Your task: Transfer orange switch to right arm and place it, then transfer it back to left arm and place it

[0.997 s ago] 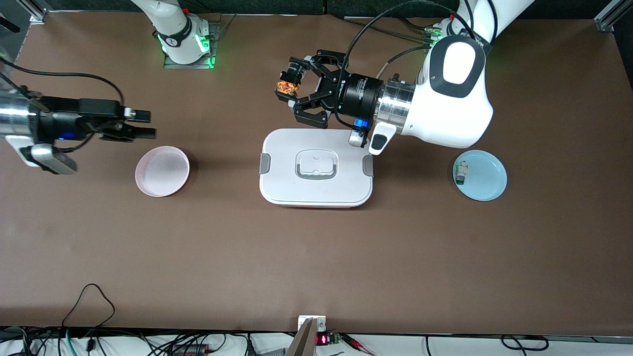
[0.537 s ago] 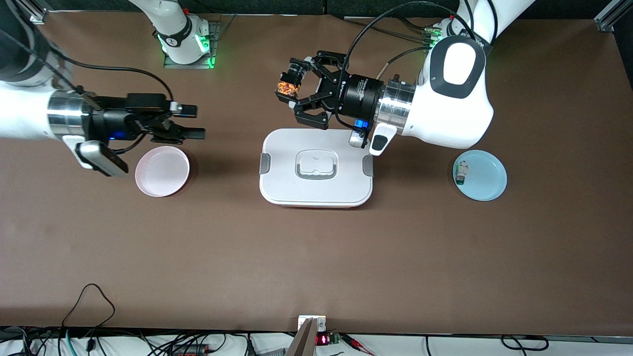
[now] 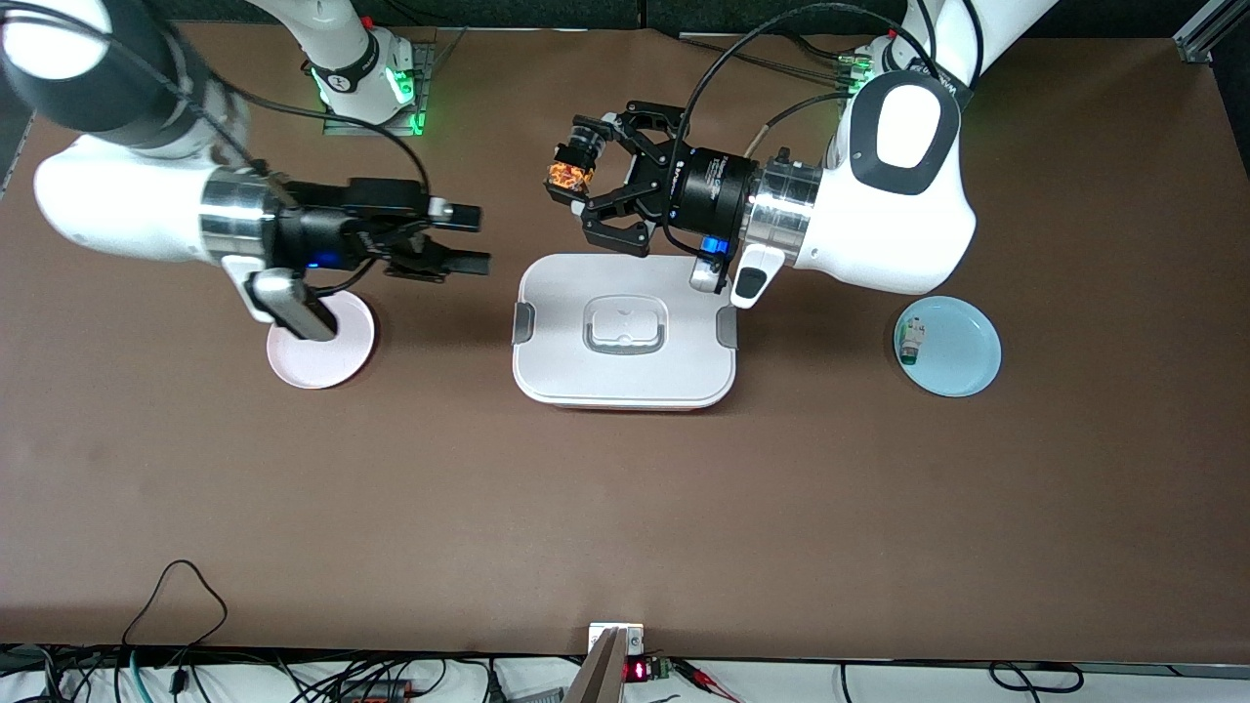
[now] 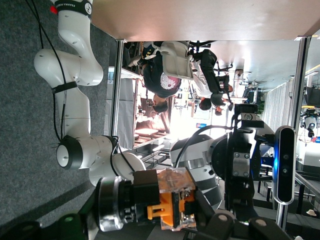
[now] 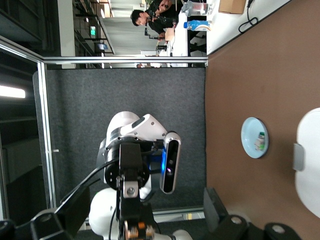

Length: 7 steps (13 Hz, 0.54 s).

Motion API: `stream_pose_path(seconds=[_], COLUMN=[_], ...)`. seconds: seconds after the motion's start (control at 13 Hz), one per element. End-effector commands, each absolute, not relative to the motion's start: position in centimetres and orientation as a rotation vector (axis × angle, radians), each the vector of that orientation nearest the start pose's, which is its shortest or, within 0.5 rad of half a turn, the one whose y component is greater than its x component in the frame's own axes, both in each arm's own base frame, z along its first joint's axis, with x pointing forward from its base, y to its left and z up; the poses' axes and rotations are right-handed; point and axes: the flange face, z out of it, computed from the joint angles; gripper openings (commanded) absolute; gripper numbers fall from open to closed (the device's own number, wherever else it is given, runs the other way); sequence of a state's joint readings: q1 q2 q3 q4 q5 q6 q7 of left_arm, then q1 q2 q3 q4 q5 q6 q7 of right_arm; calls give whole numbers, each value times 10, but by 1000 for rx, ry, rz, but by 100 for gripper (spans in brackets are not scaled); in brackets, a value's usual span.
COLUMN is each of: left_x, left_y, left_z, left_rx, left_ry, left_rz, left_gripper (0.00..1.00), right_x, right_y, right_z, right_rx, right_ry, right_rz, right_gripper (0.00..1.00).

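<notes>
The orange switch, a small black block with a glowing orange face, hangs in the air over the table just past the box's edge on the robots' side. My left gripper is shut on it. The left wrist view shows the orange switch close up between the jaws. The box is white with grey clasps and sits mid-table. My right gripper is open and empty. It points toward the switch, over the table between the pink plate and the box. In the right wrist view the switch appears farther off.
A blue plate holding a small white-and-green component lies toward the left arm's end of the table. The right arm's wrist camera hangs over the pink plate. Cables lie along the table edge nearest the front camera.
The right arm has swung in from its end of the table toward the box and the held switch, jaws still open. The left arm and the switch have stayed put.
</notes>
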<state>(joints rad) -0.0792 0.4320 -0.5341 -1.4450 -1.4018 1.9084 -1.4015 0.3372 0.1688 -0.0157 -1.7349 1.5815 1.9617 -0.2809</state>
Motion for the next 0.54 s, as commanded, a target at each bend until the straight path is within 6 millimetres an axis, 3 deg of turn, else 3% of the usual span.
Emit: stream_pose_path(seconds=[0.0,0.08,0.46], left_x=[578,578,581], left_y=[-402,-401,-397], left_z=[556,556,556], left_rx=[1371,1370,1364], left_ry=[1143,1144,1147], left_rz=[-1474,-1473,-1470], left_gripper=[2,2,2], right_x=[578,575,572], right_y=[295,306,316], right_z=[535,530,526], right_rx=[-1603,-1602,-1591], right_ry=[111,112,122], right_rz=[12,28,49], right_gripper=[100,100,99])
